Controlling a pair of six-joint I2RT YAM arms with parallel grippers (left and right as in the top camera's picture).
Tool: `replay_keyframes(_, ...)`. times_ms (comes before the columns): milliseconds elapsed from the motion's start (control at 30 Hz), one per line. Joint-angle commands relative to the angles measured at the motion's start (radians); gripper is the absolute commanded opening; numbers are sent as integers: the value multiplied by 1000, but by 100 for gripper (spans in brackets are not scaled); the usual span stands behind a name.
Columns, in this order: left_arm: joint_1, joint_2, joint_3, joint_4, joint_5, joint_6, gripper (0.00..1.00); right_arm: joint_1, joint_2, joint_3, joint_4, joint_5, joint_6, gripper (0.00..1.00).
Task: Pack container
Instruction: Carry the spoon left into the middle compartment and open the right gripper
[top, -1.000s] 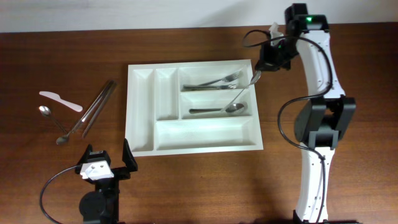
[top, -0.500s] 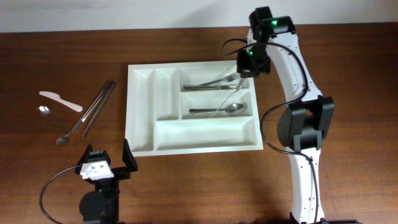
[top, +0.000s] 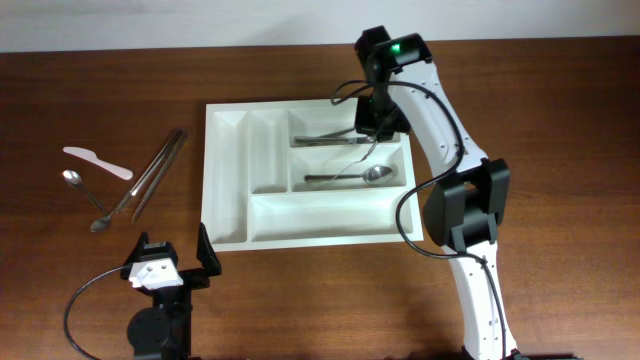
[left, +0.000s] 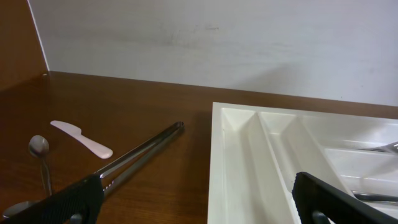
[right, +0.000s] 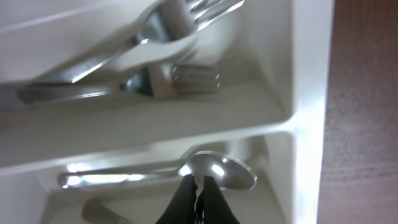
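Observation:
The white five-compartment container (top: 330, 238) lies mid-table; its left end shows in the left wrist view (left: 249, 168). Forks (top: 340, 133) lie in its top long compartment and a spoon (top: 350, 177) in the middle one; both show in the right wrist view, forks (right: 124, 56) and spoon (right: 221, 171). My right gripper (top: 378, 125) hovers over these compartments. Its jaws (right: 198, 186) are shut on a thin silver piece of cutlery (top: 362, 165) that hangs slanted down into the middle compartment. My left gripper (top: 175, 265) is open and empty in front of the tray's left corner, fingers (left: 199, 211) wide apart.
Left of the tray on the wooden table lie long metal tongs (top: 155, 180) (left: 140, 152), a white plastic knife (top: 97, 161) (left: 81, 138) and small spoons (top: 85, 195) (left: 40, 155). A white wall runs behind the table.
My right arm has swung left from beyond the tray's right edge to above the fork and spoon compartments, carrying the hanging cutlery with it. The left arm has not moved.

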Motion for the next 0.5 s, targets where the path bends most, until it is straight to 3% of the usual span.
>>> replay_keyframes(0, -4, -9, -5, -2, 11, 16, 99, 42, -54, 16, -41, 76, 50, 4)
replay_keyframes(300, -4, -9, -5, -2, 11, 16, 99, 60, -53, 16, -132, 105, 63, 4)
replay_keyframes(467, -4, -9, -5, -2, 11, 16, 99, 60, -53, 16, -167, 109, 61, 19)
